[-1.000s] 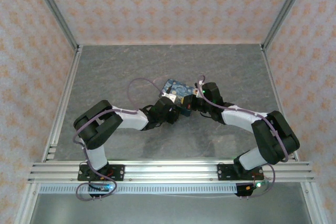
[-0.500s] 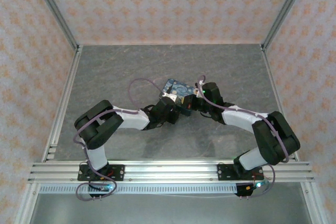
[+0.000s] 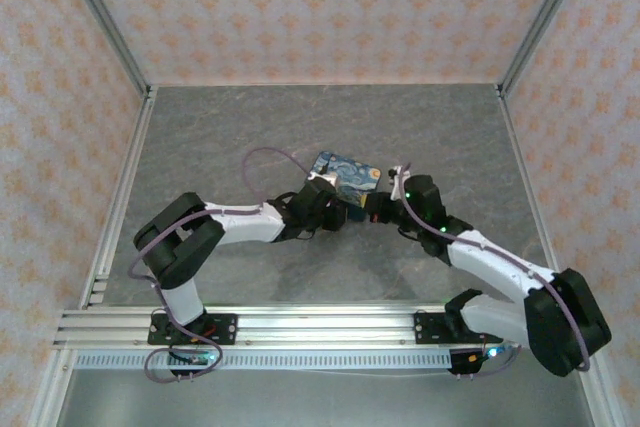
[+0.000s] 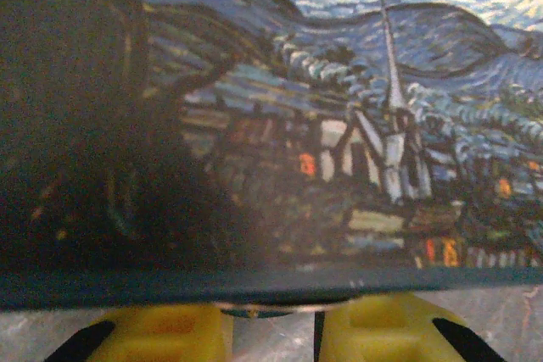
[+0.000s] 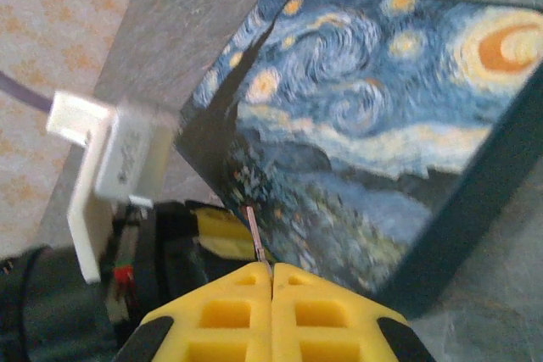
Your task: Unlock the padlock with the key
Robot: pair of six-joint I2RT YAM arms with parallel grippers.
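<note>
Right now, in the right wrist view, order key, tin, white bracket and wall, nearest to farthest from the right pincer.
1. key, gripped in the right pincer
2. tin, just ahead
3. white bracket, left
4. wall, upper left

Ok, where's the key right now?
Right wrist view: the key pokes out of the shut right gripper, its tip by the left gripper's yellow fingers.

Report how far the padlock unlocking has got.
Done: the right tool is shut on the thin silvery metal key, its tip poking out toward the dark blue starry-night painted tin box. In hand: the left tool sits at the tin's edge, its yellow pads either side of a small silvery piece I cannot identify. Left: inserting the key, turning it, freeing the shackle.
</note>
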